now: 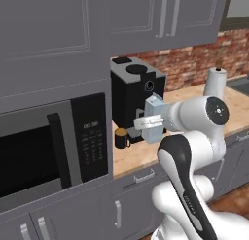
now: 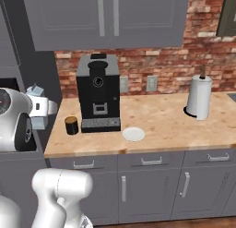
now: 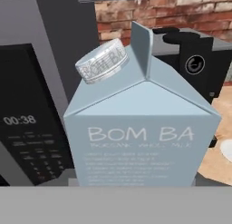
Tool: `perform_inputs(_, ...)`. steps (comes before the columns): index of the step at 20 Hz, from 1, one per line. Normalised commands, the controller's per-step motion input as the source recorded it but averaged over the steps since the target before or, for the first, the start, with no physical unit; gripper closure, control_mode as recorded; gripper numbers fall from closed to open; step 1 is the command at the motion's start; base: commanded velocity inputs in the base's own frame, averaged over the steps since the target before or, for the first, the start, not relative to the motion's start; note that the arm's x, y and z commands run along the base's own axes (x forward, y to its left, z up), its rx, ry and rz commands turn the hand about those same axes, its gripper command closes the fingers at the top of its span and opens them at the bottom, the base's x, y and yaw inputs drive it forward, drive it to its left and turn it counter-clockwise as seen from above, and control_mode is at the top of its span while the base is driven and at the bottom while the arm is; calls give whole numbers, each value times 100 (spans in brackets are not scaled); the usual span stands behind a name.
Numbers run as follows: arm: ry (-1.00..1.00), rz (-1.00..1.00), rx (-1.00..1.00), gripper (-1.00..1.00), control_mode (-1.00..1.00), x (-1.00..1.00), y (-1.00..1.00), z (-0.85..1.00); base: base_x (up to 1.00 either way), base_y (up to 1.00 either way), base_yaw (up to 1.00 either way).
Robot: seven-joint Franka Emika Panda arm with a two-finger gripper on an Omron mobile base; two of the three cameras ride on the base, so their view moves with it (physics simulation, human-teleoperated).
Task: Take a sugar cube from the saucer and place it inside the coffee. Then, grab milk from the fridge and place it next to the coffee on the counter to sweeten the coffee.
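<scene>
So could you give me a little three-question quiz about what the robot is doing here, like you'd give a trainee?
1. True or false: the hand is carrying the milk carton in front of the counter.
2. What stands right beside the coffee machine, on its microwave side? A) paper-towel roll B) the coffee mug C) the saucer
3. Fill in: the saucer lies on the counter in front of the coffee machine's ____ corner, seen from the right base view.

Key: 1 true. 2 B, the coffee mug; the paper-towel roll stands far off along the counter. 3 right.
</scene>
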Motion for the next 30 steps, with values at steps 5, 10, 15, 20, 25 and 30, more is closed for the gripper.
perform_inputs(5,0,0,0,100,-100,-4,-8,-3,-23,-13,0)
perform_inputs(10,1,6,0,100,-100,12,-70,-7,0,0,0)
perform_inputs(15,8,23,0,100,-100,30,-58,-46,0,0,0)
perform_inputs(20,4,32,5,100,-100,39,-18,-59,0,0,0)
perform_inputs(25,0,37,17,100,-100,23,-4,-44,0,0,0)
perform_inputs(30,0,23,10,100,-100,72,0,-31,0,0,0)
